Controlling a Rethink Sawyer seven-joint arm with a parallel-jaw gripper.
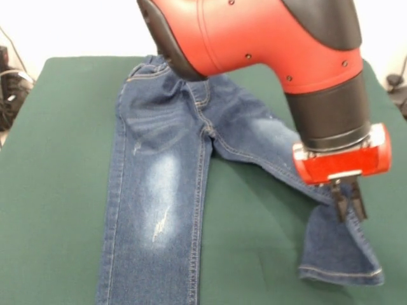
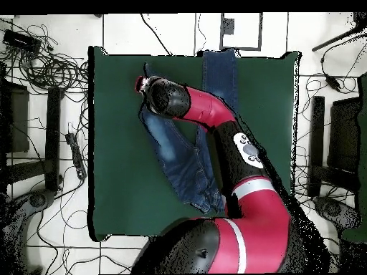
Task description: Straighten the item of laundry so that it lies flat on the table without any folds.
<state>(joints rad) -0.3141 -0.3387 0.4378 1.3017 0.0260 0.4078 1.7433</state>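
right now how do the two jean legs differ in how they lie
The straight leg runs flat down the table toward the camera; the angled leg splays sideways. The straight leg shows no fold; the angled leg bends near its cuff beneath the gripper. Both are faded blue denim.

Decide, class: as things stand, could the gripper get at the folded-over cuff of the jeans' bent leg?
Probably yes. The gripper already holds that leg of the jeans, the cuff lies just beyond it, and nothing stands between them.
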